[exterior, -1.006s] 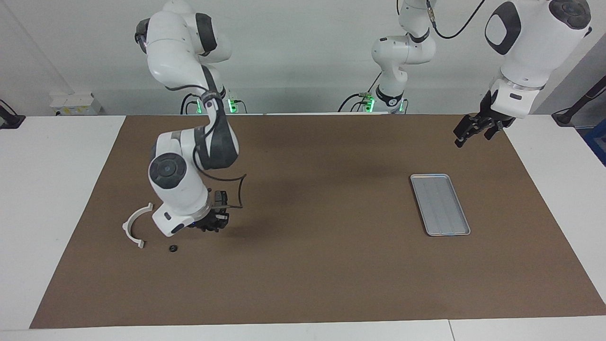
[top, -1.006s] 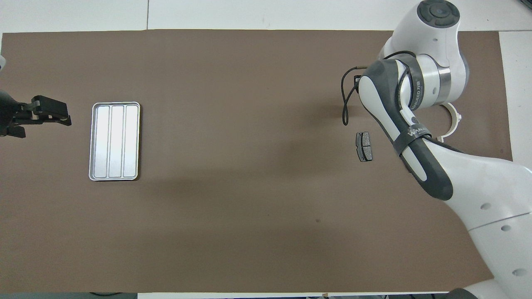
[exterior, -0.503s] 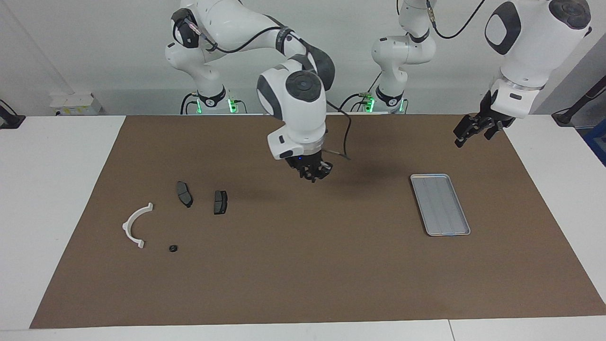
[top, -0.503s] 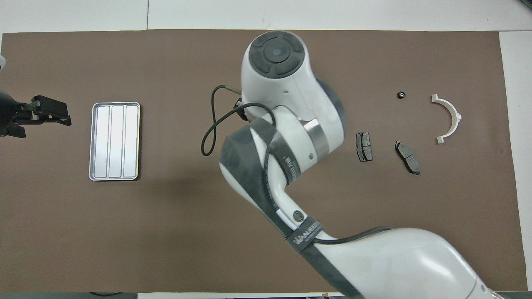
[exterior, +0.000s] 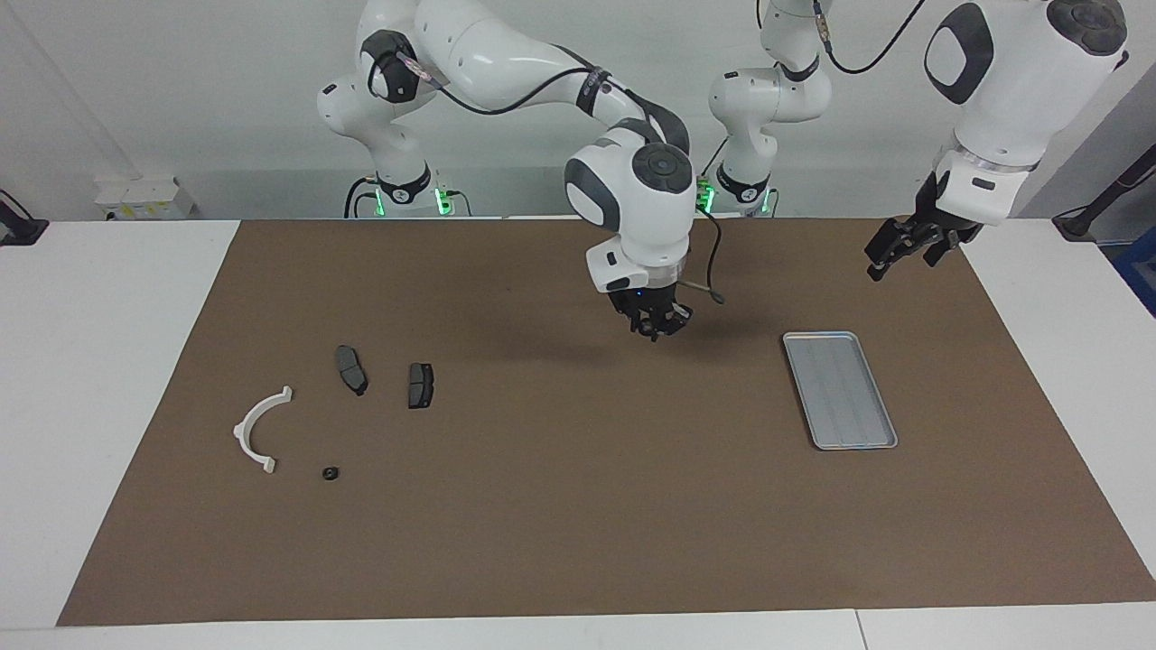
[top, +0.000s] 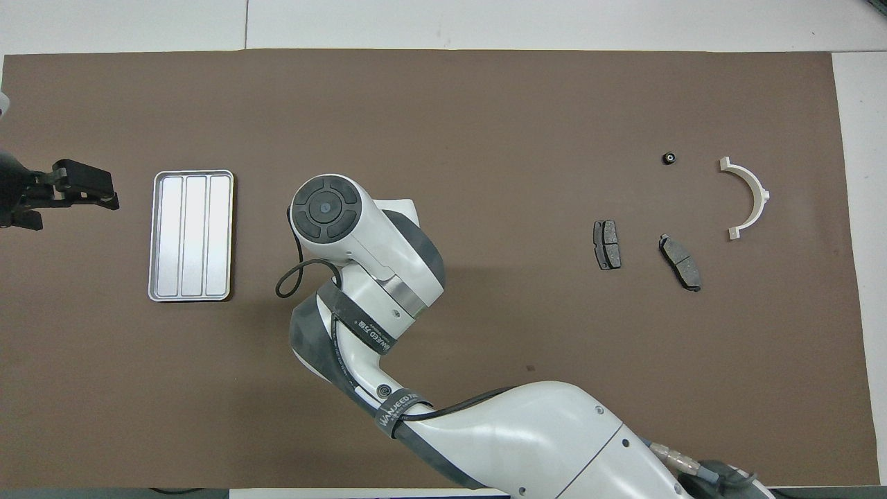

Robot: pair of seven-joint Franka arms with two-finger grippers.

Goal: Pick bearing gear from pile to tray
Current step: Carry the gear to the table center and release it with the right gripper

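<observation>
Your tray [exterior: 839,389] is a flat silver rectangle with a raised rim, long axis running toward and away from the robots, at the left arm's end of the mat [exterior: 578,506]. The right gripper [exterior: 657,326] hangs over bare mat beside it; whether its fingers grasp anything, you cannot tell. The left gripper [exterior: 906,246] waits, fingers spread.

A plain pale wall [exterior: 181,108] runs along the far side of the scene, evenly lit with no hard shadows. A white table [exterior: 108,361] fills most of the facing view, and a large brown mat [exterior: 578,506] covers its middle, leaving white margins at the left and right ends and along the near edge. A small white box [exterior: 144,197] sits at the table's far left edge against the wall.
</observation>
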